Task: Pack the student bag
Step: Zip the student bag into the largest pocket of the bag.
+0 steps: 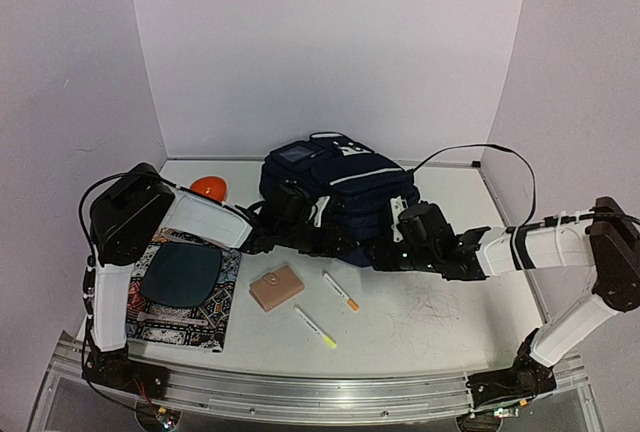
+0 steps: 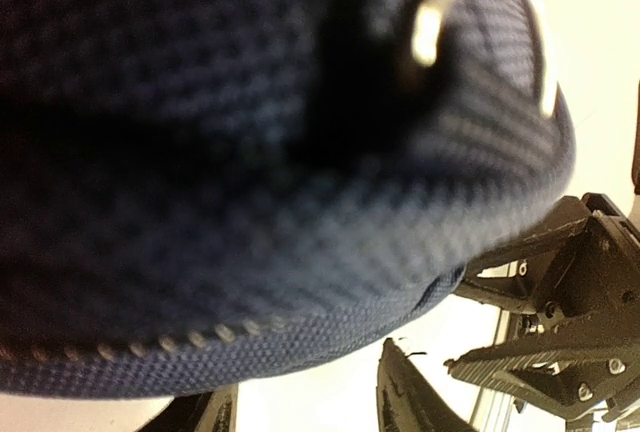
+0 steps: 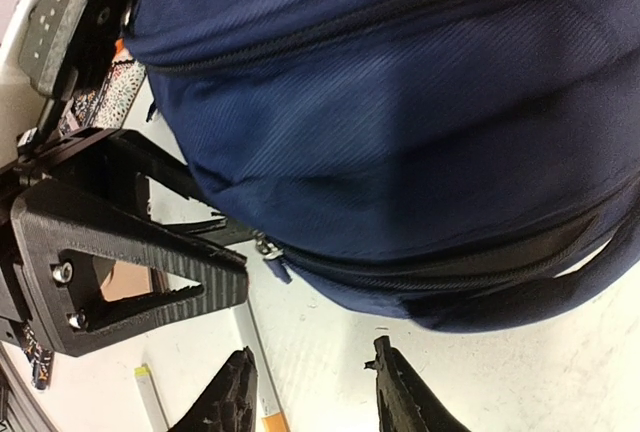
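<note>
Nearby, brown wallet [image 1: 277, 288], orange-tipped pen [image 1: 341, 291], patterned book [image 1: 185, 324], before student bag [image 1: 335, 192].

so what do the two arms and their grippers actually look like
The left arm and right arm both have white link sections between bulky black joint housings. A thin black cable arcs above the right one. The left gripper and right gripper are matte black plastic, with ribbed, triangular open frames, silver screws and dark tapered fingers.
</note>
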